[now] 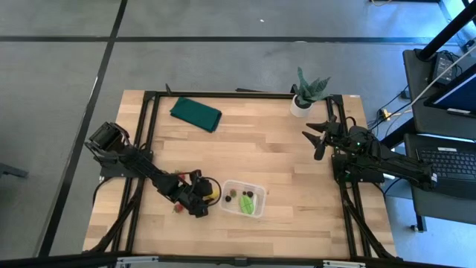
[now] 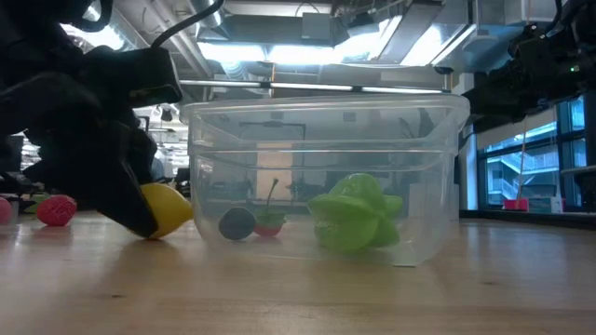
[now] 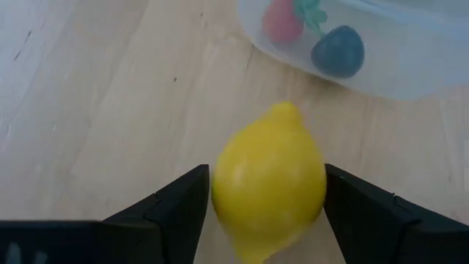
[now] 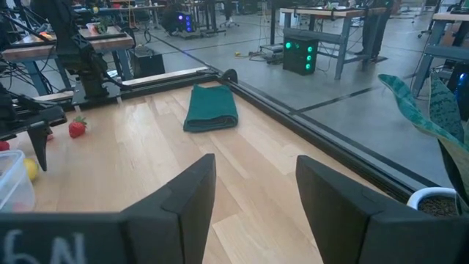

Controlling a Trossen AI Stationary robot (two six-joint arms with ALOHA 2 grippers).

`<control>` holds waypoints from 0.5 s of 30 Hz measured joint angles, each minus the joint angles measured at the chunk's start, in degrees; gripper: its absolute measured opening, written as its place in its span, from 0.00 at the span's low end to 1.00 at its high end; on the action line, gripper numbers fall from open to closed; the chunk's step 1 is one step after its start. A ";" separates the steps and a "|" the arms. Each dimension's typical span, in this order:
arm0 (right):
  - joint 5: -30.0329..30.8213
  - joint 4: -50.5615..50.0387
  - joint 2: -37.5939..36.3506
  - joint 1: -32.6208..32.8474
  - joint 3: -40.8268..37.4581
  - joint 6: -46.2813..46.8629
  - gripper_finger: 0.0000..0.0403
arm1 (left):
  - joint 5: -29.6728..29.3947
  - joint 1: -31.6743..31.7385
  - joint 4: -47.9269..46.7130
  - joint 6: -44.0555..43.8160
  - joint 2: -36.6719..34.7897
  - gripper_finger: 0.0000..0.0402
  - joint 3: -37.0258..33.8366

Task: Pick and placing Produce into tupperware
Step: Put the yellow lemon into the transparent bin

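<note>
Clear plastic tupperware (image 1: 244, 199) already has the light green piece (image 2: 354, 212), a dark berry (image 2: 237, 223) and a strawberry (image 3: 283, 20) inside. Left gripper (image 3: 267, 192) has its fingers around the lemon (image 3: 269, 181) on the desk (image 1: 260, 141) just beside the tub wall, looks like a loose grip. Two strawberries are waiting outside. Right gripper (image 4: 253, 183) hangs parted and empty near the plant (image 1: 306, 92), well apart, so there's plenty of room.
</note>
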 joint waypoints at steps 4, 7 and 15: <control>0.00 0.00 -0.02 0.01 -0.02 0.00 0.48 | -1.16 0.00 0.26 -0.09 0.00 0.60 -0.05; 0.00 0.00 0.00 0.00 -0.01 0.02 0.48 | -1.25 0.00 0.26 -0.09 0.00 0.58 -0.05; -0.01 0.00 0.00 -0.01 -0.02 0.04 0.48 | -1.38 0.00 0.27 -0.09 0.00 0.50 -0.05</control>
